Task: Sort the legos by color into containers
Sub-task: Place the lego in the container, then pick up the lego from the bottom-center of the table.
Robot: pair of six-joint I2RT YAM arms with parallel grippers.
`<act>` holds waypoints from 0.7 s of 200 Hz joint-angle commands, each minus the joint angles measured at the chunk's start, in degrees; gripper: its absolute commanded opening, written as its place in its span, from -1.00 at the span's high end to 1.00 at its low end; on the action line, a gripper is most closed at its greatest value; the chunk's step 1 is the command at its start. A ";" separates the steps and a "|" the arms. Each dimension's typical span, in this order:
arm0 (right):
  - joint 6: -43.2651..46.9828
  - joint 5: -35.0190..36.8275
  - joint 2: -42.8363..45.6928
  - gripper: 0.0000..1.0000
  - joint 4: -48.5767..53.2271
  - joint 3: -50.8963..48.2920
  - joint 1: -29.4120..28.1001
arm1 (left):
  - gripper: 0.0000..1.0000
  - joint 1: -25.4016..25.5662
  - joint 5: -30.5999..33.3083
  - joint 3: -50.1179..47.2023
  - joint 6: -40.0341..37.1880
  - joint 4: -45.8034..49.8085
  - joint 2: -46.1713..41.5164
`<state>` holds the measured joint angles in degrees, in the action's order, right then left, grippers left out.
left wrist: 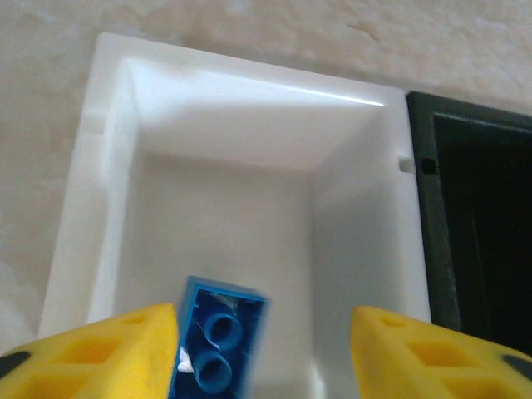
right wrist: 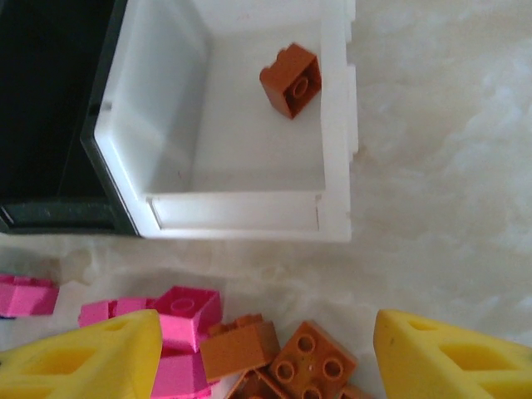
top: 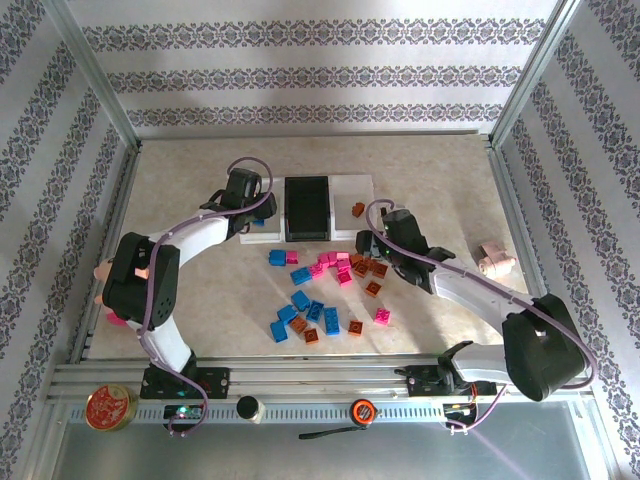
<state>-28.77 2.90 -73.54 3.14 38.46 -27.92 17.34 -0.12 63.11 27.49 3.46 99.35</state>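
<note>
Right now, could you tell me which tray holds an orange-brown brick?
The right-hand white tray, beside the black tray; a lone orange-brown brick lies inside.

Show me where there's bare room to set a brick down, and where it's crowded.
Bare: the table behind the three trays; the far-right stretch between the right white tray and the pale pink object. Crowded: the lego pile before the trays, where the right end effector hovers.

right white tray (right wrist: 334,125): open above, one brown brick (right wrist: 291,79) inside | lego pile (top: 343,272): crowds table (top: 190,180) just before it
</note>
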 commanded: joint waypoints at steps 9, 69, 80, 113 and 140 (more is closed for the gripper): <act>-0.75 -2.39 3.79 -0.38 3.86 -2.38 -0.55 | -0.34 0.58 -3.15 2.19 1.19 0.76 -4.43; -1.02 -1.87 11.50 -0.38 14.38 -3.16 -0.82 | -0.79 4.74 -7.23 -9.01 3.70 -3.92 -23.21; -1.37 -2.53 11.93 -0.38 16.79 -3.45 -0.88 | -0.97 4.87 -9.03 -13.67 5.61 -6.45 -27.47; -3.57 -4.96 12.78 -0.38 23.17 -5.61 -2.89 | -0.99 5.07 -11.32 -25.02 8.53 -8.61 -38.26; -6.82 -3.43 13.94 -0.38 28.11 -7.27 -6.12 | -0.99 5.11 -10.92 -31.05 10.22 -8.77 -44.54</act>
<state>-31.83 -0.60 -61.25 23.53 32.77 -31.73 22.09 -9.91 35.64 34.74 -3.05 59.33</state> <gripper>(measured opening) 0.690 0.996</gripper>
